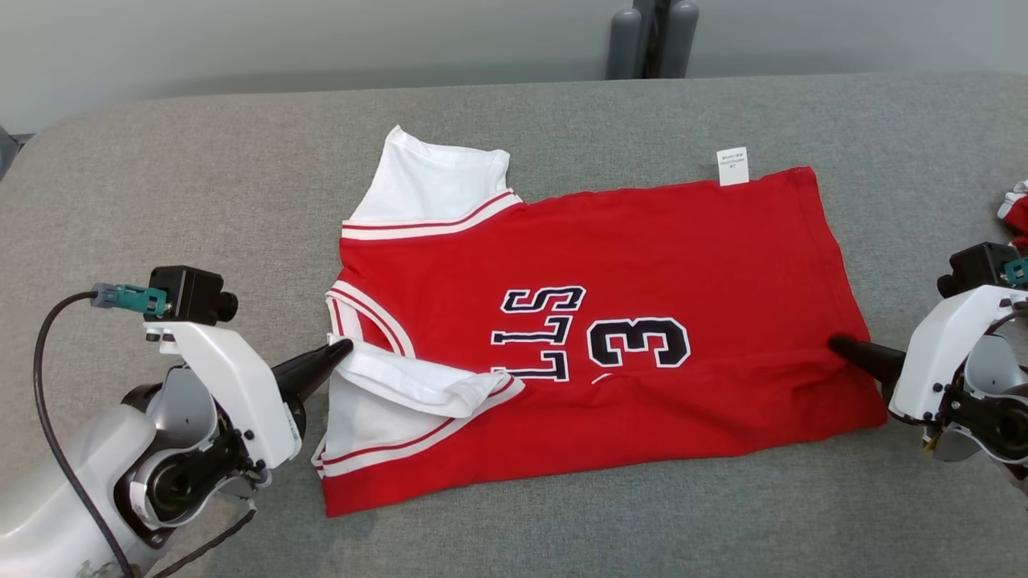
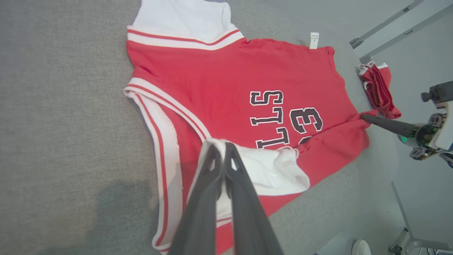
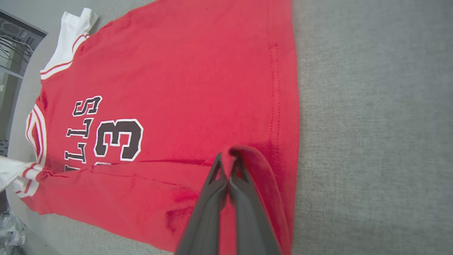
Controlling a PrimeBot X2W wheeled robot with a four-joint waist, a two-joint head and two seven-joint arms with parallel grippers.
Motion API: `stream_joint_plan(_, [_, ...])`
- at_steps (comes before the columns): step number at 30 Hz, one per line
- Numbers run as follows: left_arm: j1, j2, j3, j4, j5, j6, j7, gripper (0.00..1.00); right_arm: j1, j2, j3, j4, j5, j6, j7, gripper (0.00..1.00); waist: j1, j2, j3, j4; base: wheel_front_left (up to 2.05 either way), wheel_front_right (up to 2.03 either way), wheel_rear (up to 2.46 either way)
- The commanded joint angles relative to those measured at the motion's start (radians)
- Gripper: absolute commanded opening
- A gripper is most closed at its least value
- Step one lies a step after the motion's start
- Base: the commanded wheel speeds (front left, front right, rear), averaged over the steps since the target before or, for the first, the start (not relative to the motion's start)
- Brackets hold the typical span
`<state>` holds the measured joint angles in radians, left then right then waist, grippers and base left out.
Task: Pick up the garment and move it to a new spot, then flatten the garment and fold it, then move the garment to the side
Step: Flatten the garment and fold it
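The garment (image 1: 610,265) is a red jersey with white sleeves, black letters and a 3, spread sideways on the grey table (image 1: 161,177). Its near long edge is folded up over the front, covering part of the letters. My left gripper (image 1: 345,349) is shut on the near white sleeve, which drapes over the collar area; the left wrist view shows the sleeve pinched at the fingertips (image 2: 221,146). My right gripper (image 1: 835,343) is shut on a bunched bit of red hem (image 3: 226,157) at the garment's right end. A small white tag (image 1: 732,165) sticks out at the far edge.
A second red garment with white trim (image 1: 1016,213) lies bunched at the table's right edge, just beyond my right arm. Two dark posts (image 1: 650,36) stand behind the table's far edge. Bare grey table lies to the left and in front of the jersey.
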<state>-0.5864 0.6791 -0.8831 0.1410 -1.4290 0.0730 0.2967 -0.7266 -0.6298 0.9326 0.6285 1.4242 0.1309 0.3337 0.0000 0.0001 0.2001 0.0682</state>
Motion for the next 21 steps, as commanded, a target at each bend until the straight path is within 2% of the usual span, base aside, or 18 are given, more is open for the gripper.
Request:
stream_joint_plan(1, [-0.018, -0.005, 0.004, 0.012, 0.007, 0.007, -0.007, 0.0, 0.0, 0.001, 0.0, 0.001, 0.002, 0.0, -0.005, 0.0, 0.0, -0.0001, 0.003, -0.001, 0.0, 0.0, 0.0])
stream_joint_plan(4, [-0.03, -0.022, -0.002, 0.039, 0.024, 0.008, -0.015, 0.0, -0.004, 0.005, 0.0, 0.009, 0.011, 0.0, -0.007, 0.0, 0.0, -0.0001, 0.011, -0.001, 0.0, 0.0, 0.0])
stream_joint_plan(5, [-0.036, -0.027, -0.002, 0.049, 0.03, 0.009, -0.022, 0.0, -0.005, 0.008, -0.005, 0.017, 0.015, 0.0, -0.01, 0.31, 0.0, -0.0001, 0.013, -0.002, 0.0, 0.0, 0.0])
stream_joint_plan(6, [-0.04, -0.032, -0.001, 0.06, 0.036, 0.015, -0.03, 0.17, -0.006, 0.012, -0.008, 0.023, 0.023, 0.0, -0.008, 1.0, 0.0, -0.0001, 0.015, -0.002, 0.0, 0.0, 0.0])
stream_joint_plan(7, [-0.043, -0.038, 0.001, 0.072, 0.044, 0.021, -0.04, 0.67, -0.008, 0.017, -0.009, 0.026, 0.026, 0.0, -0.007, 1.0, 0.0, -0.0001, 0.016, -0.002, 0.0, 0.0, 0.0])
stream_joint_plan(8, [-0.043, -0.038, 0.001, 0.072, 0.044, 0.021, -0.04, 0.67, -0.008, 0.017, -0.009, 0.026, 0.026, 0.0, -0.007, 1.0, 0.0, -0.0001, 0.016, -0.002, 0.0, 0.0, 0.0])
stream_joint_plan(9, [-0.046, -0.046, 0.002, 0.085, 0.049, 0.028, -0.05, 1.0, -0.01, 0.023, -0.012, 0.027, 0.028, 0.0, -0.016, 1.0, 0.0, -0.0001, 0.016, -0.002, 0.0, 0.0, 0.0])
stream_joint_plan(13, [-0.05, -0.08, 0.032, 0.131, 0.049, 0.052, -0.115, 1.0, -0.012, 0.032, -0.019, 0.058, 0.022, 0.0, -0.054, 1.0, 0.0, -0.0001, 0.017, -0.002, 0.0, 0.0, 0.0])
stream_joint_plan(15, [-0.051, -0.089, 0.041, 0.144, 0.061, 0.048, -0.151, 1.0, -0.011, 0.042, -0.024, 0.064, 0.027, 0.0, -0.069, 1.0, 0.0, -0.0001, 0.015, -0.001, 0.0, 0.0, 0.0])
stream_joint_plan(21, [-0.017, -0.12, 0.092, 0.174, 0.118, 0.081, -0.353, 1.0, -0.004, 0.028, -0.035, 0.085, -0.026, 0.0, -0.204, 1.0, 0.0, -0.0001, -0.006, 0.002, 0.0, 0.0, 0.0])
